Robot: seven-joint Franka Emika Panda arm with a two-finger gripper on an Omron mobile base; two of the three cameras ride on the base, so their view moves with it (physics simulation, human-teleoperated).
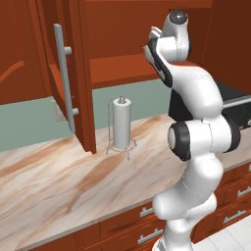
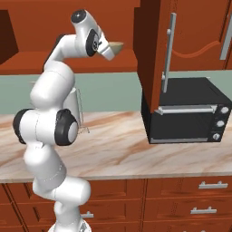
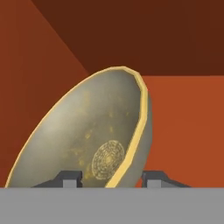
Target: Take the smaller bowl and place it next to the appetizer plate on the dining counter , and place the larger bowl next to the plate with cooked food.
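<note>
Cabinet walls close in on the reach: in the hand view, red-brown panels fill the upper left, the top and the right of the frame, leaving little room around the smaller bowl [image 3: 94, 135]. In the right base view the bowl [image 2: 116, 46] sits at upper centre of the frame, held in the gripper above the cabinet shelf [image 2: 122, 61], with the open cabinet door [image 2: 156, 50] hanging just to its right and the door's silver handle [image 2: 168, 52] beyond that. Below the door, at right centre of the frame, stands a black toaster oven [image 2: 186, 111] on the marble worktop [image 2: 122, 154]. The worktop's front edge runs across the lower part of the frame above silver-handled drawers [image 2: 213, 185], and its middle stretch is bare. In the left base view a paper towel holder [image 1: 120, 125] stands at centre frame on the worktop, just right of the other open door [image 1: 66, 73].

The fingers [image 3: 106, 180] straddle the bowl's rim at the bottom of the hand view: one tip shows inside the bowl, the other outside its wall. They stand partly closed, on the rim, and pinch it. The bowl appears tilted in that view, its beige inside with a round mark facing the camera.
</note>
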